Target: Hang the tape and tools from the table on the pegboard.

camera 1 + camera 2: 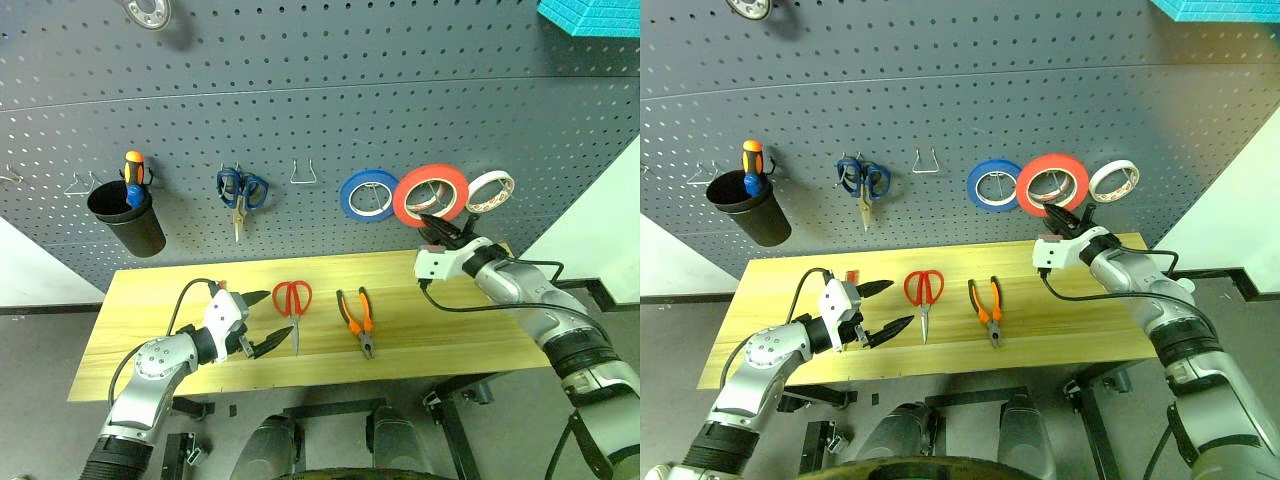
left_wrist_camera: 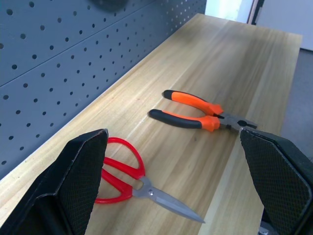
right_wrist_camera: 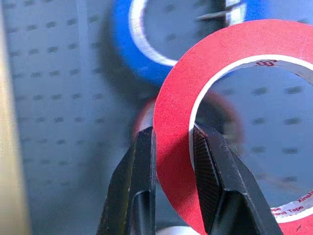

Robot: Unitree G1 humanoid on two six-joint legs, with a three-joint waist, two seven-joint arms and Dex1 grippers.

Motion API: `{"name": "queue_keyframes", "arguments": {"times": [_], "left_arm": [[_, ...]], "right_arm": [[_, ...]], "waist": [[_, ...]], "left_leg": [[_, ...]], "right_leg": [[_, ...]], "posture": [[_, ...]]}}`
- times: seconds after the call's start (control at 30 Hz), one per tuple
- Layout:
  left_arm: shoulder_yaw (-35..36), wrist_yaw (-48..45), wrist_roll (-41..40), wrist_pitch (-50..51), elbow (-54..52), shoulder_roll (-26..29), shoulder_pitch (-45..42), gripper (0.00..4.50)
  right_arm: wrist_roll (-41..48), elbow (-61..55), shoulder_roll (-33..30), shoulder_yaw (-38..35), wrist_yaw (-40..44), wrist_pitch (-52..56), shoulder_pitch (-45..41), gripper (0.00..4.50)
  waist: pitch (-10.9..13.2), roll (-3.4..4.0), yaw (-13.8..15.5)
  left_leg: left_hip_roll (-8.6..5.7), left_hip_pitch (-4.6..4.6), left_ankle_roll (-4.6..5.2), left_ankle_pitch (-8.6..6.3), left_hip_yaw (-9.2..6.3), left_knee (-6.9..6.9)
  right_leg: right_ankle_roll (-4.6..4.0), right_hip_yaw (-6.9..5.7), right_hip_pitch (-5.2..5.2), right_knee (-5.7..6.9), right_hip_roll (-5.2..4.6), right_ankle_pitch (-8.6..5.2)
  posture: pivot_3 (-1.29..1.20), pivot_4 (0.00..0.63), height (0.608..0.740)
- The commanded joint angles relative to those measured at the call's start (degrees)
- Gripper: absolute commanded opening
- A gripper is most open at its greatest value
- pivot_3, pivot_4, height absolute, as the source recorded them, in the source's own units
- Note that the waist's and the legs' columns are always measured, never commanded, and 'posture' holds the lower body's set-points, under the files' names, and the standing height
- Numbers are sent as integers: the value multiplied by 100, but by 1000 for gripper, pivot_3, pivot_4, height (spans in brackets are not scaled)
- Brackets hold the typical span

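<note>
The red tape (image 1: 404, 198) is up against the pegboard (image 1: 300, 100), between a blue roll and a white roll. My right gripper (image 1: 432, 222) is shut on the ring's lower band, one finger inside it and one outside (image 3: 173, 134). Whether the ring rests on a hook I cannot tell. On the table (image 1: 450, 335) lie the red-handled scissors (image 1: 292, 300) and, to their right, the orange-and-black pliers (image 1: 357, 320). My left gripper (image 1: 278, 313) hovers open just left of the scissors, with nothing between its fingers. A small bit of red (image 1: 851, 275) peeks out behind it.
On the pegboard hang a black cup (image 1: 128, 220) with an orange-and-blue screwdriver, blue-handled scissors (image 1: 240, 190), the blue roll (image 1: 350, 195) and the white roll (image 1: 490, 190). A bare hook (image 1: 304, 172) sits between the blue scissors and the blue roll.
</note>
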Motion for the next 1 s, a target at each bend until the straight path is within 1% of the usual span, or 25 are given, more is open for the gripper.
{"name": "queue_keyframes", "arguments": {"times": [0.03, 0.13, 0.17, 0.2, 0.23, 0.3, 0.37, 0.43, 0.5, 0.57, 0.63, 0.7, 0.77, 0.8, 0.93, 1.0], "left_arm": [[61, 53, -45, -43, -159, 12, 102, 4500], [81, 70, -60, -36, -223, 27, 186, 4500], [94, 74, -72, -20, -254, 41, 225, 4500], [106, 76, -80, -2, -280, 62, 263, 4500], [117, 74, -62, 13, -283, 106, 302, 4500], [131, 38, -11, 36, -243, 218, 372, 4500], [128, -34, 23, 56, -176, 359, 423, 4500], [103, -123, 103, 117, -42, 560, 447, 4500], [89, -201, 191, 182, 209, 763, 425, 4500], [80, -287, 293, 151, 482, 951, 376, 4500], [75, -341, 391, 53, 727, 1078, 305, 4500], [111, -402, 400, -5, 962, 1145, 162, 4500], [133, -459, 380, -44, 1102, 1177, 43, 4500], [143, -486, 376, -53, 1165, 1188, -41, 4500], [149, -594, 383, -109, 1339, 1219, -263, 4500], [143, -634, 400, -152, 1418, 1235, -336, 4500]], "right_arm": [[202, 163, 9, -57, 36, -220, -278, 2045], [38, 138, -59, -47, -188, -339, -270, 3098], [-10, 53, -111, -26, -225, -411, -170, 3365], [-59, -36, -165, 11, -231, -483, -48, 3764], [-76, -119, -216, 82, -155, -602, 138, 3764], [157, -298, -245, 205, 296, -782, 565, 3764], [767, -492, -147, 302, 1098, -807, 1016, 3764], [1528, -808, 91, 250, 1900, -369, 1409, 3764], [2359, -1314, 455, 105, 2722, 686, 1721, 4138], [3024, -1885, 856, -48, 3255, 1904, 1872, 4476], [3370, -2381, 1162, -120, 3551, 3045, 1886, 4476], [3426, -2657, 1504, -77, 3579, 4136, 1770, 4476], [3309, -2797, 1799, 43, 3514, 5238, 1604, 4476], [3256, -2836, 2042, 106, 3402, 5853, 1465, 4476], [3110, -2829, 2735, 296, 3006, 7552, 957, 4476], [3042, -2741, 2976, 358, 2783, 8078, 739, 4476]], "waist": [[0, 1, -5], [1, 2, -20], [1, 2, -12], [1, 2, -4], [0, 1, 0], [-5, -8, 30], [-7, -11, 33], [-5, -10, 1], [1, -3, -61], [4, -2, -167], [7, -3, -170], [7, -6, -144], [9, -6, -118], [11, -2, -99], [14, 2, -114], [16, 6, -150]], "left_leg": [[0, 0, 0, 0, 0, 0], [0, 2, 0, 0, 3, 2], [0, 4, 0, 0, 2, 2], [0, 5, 0, 0, 2, 4], [0, 5, 0, 1, 2, 6], [0, 7, 0, 1, 0, 6], [1, 6, 0, 0, -3, 4], [0, 4, 1, 0, -1, 4], [0, 8, 1, 0, 4, 6], [4, 16, 2, 0, 6, 8], [11, 27, 2, 0, 6, 16], [15, 34, 2, 0, -1, 25], [27, 35, 1, 0, -5, 38], [32, 34, 1, 0, -9, 40], [73, 27, 0, 0, -13, 42], [83, 23, -1, 0, -13, 36]], "right_leg": [[0, 0, 0, 0, 0, 0], [-1, 3, -1, 4, 0, 0], [-2, 3, -1, 7, 1, 0], [-2, 3, -1, 10, 1, 0], [-3, 3, -1, 13, 1, 0], [-3, 2, 3, 12, 1, -1], [2, 1, 5, 11, 2, -4], [2, 2, 6, 6, 1, -4], [-4, 7, 5, 9, 1, -6], [-15, 10, 7, 18, 3, -9], [-8, 12, 8, 34, 11, -13], [-7, 11, 8, 58, 18, -17], [-8, 10, 3, 86, 30, -19], [-9, 7, 0, 93, 37, -20], [-30, 3, -21, 101, 81, -6], [-40, 2, -35, 106, 92, 0]], "posture": [[-21, 70, 740], [-18, 73, 740], [-19, 75, 740], [-20, 76, 740], [-21, 77, 740], [-30, 83, 740], [-41, 85, 740], [-47, 90, 740], [-55, 91, 740], [-57, 95, 740], [-57, 97, 740], [-61, 99, 740], [-60, 102, 740], [-62, 103, 740], [-62, 105, 740], [-63, 107, 740]]}}
